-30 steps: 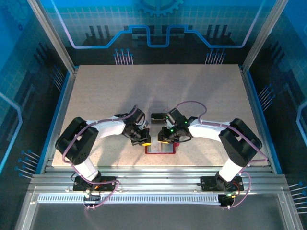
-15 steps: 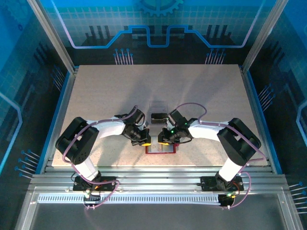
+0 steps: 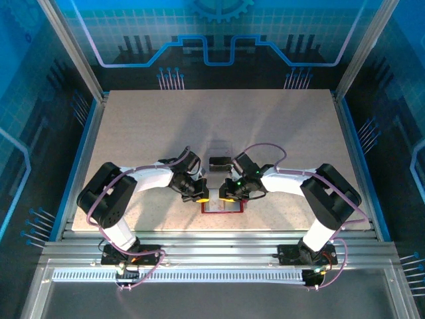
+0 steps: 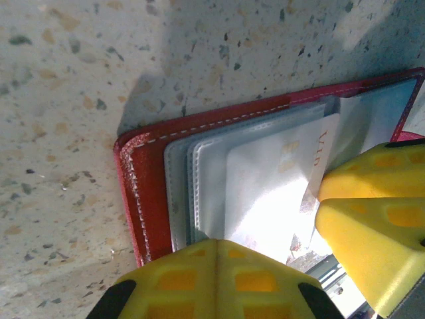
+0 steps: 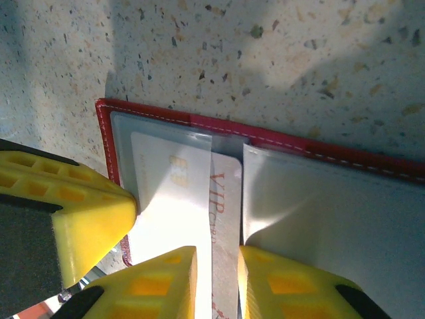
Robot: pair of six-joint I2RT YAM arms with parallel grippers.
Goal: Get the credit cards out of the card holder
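The red card holder (image 3: 222, 212) lies open on the table between both grippers, pale pockets up (image 4: 143, 173) (image 5: 319, 151). One silvery credit card (image 5: 226, 199) marked "VIP" sits half out of a clear pocket (image 4: 265, 179). My left gripper (image 3: 199, 195) (image 4: 216, 242) is shut, its tips pressing on the pocket near the holder's edge. My right gripper (image 3: 228, 195) (image 5: 217, 256) is narrowly open, a fingertip on each side of the card's bare strip. The card lies flat under the gap and is not pinched.
A clear plastic box (image 3: 219, 147) stands just beyond the holder, with a small dark object (image 3: 219, 161) in front of it. The table's near edge (image 3: 219, 230) runs just below the holder. The two grippers' yellow fingers are a few centimetres apart.
The right wrist has edged slightly toward the left gripper. The left arm and the card holder have stayed where they were.
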